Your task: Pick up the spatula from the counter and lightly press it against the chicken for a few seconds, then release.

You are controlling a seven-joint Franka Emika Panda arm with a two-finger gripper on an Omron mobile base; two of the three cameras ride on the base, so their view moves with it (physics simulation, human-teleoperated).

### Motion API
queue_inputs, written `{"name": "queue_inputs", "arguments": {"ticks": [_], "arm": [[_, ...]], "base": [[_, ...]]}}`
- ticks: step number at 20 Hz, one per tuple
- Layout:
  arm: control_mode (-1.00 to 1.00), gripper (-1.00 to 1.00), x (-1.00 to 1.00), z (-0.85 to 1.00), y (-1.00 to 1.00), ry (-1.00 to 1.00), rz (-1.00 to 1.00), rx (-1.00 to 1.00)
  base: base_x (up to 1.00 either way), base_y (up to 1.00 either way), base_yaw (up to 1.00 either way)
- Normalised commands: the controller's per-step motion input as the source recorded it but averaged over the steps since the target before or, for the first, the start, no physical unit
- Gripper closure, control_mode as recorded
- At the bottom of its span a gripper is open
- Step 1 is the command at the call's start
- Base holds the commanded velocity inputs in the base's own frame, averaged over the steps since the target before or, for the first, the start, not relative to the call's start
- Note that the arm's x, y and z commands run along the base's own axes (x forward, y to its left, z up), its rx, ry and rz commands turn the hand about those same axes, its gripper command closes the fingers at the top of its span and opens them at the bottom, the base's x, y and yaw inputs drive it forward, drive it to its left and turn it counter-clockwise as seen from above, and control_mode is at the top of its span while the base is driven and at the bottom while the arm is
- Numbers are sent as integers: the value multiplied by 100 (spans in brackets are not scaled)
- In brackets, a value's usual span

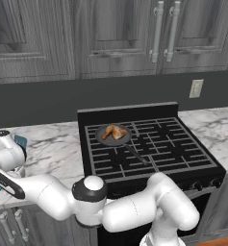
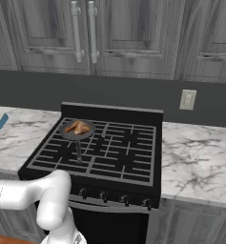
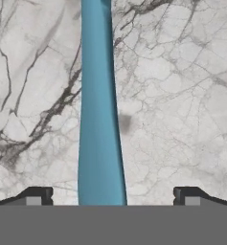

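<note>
The blue spatula (image 3: 99, 119) lies flat on the marble counter, its long handle running straight up the hand view. My gripper (image 3: 112, 196) hovers over it, open, with one fingertip (image 3: 38, 195) on each side of the handle and wide gaps between. In the left base view a teal bit of the spatula (image 1: 20, 140) peeks out behind my hand at the far left. From the right base view the spatula (image 2: 0, 125) shows at the left edge. The browned chicken (image 1: 115, 131) (image 2: 78, 127) sits in a dark pan (image 1: 100, 138) (image 2: 66, 132) on the stove's back left burner.
The black gas stove (image 1: 183, 158) (image 2: 128, 157) stands right of the spatula's counter (image 1: 53, 149). The pan's handle (image 1: 137, 154) points toward the front. More marble counter (image 2: 200, 157) lies right of the stove, and a wall outlet (image 2: 187, 99) and grey cabinets sit behind.
</note>
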Motion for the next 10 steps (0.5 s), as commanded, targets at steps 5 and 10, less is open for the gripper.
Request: {"name": "queue_inputs", "arguments": {"ticks": [5,10], "arm": [[-100,-100,10,-8,16,2,0,-2],[-100,100,10,-14,27,2,0,-5]], "base": [[0,0,0],[0,0,0]]}}
